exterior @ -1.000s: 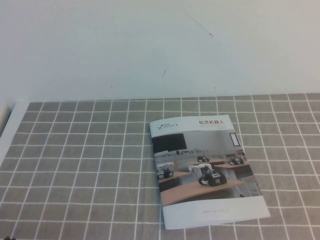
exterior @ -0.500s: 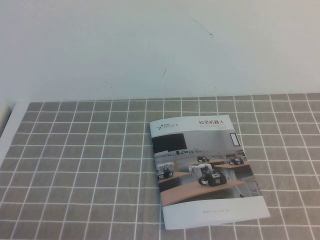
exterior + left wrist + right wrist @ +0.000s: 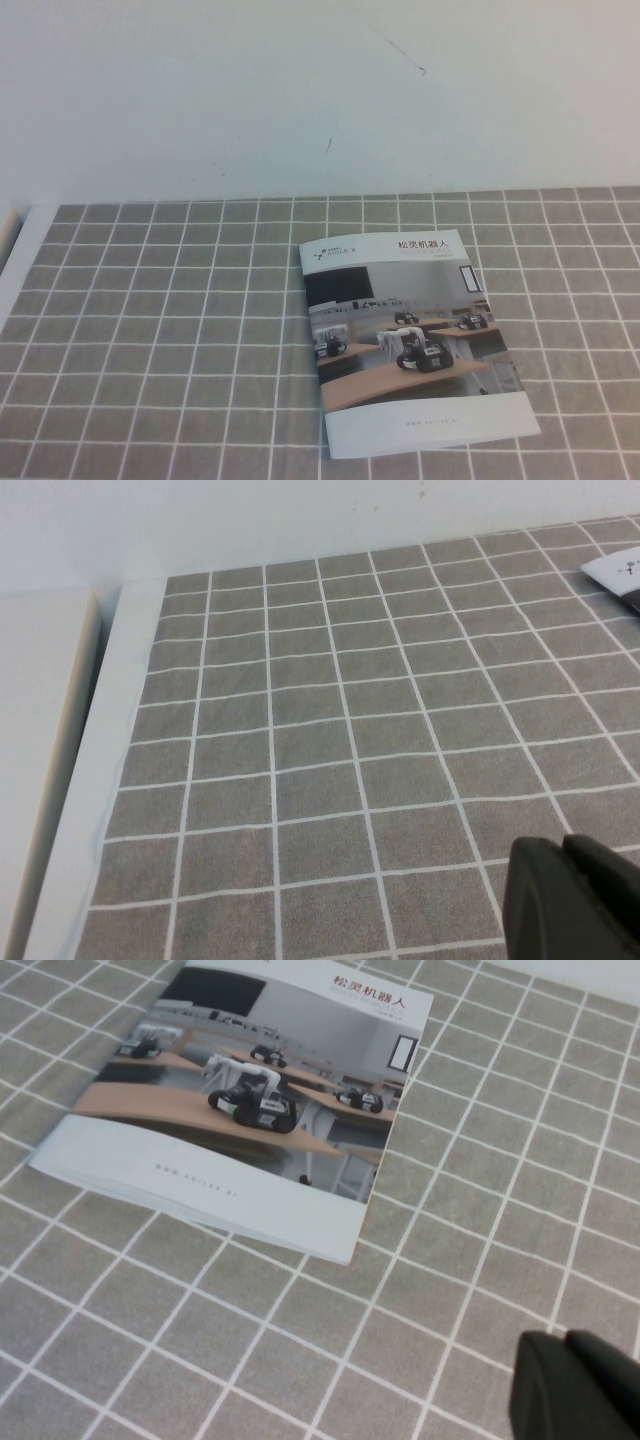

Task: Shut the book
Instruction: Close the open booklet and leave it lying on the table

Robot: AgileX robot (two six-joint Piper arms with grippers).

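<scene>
Support: a table was covered by a grey woven cloth [image 3: 150, 330] printed with a grid of thin white lines.
Cloth extent: the cloth was spread flat up to the far wall; along the robot's left side a bare white strip of table edge [image 3: 100, 780] was left uncovered.
Item on cloth: a thin glossy booklet [image 3: 415, 345], with a white cover and a photograph of small robots on wooden desks, was laid flat on the cloth.
Booklet state: it was seen closed, front cover up.
Booklet placement: it was set right of centre, nearer the robot's side, and turned slightly askew to the grid lines.
</scene>
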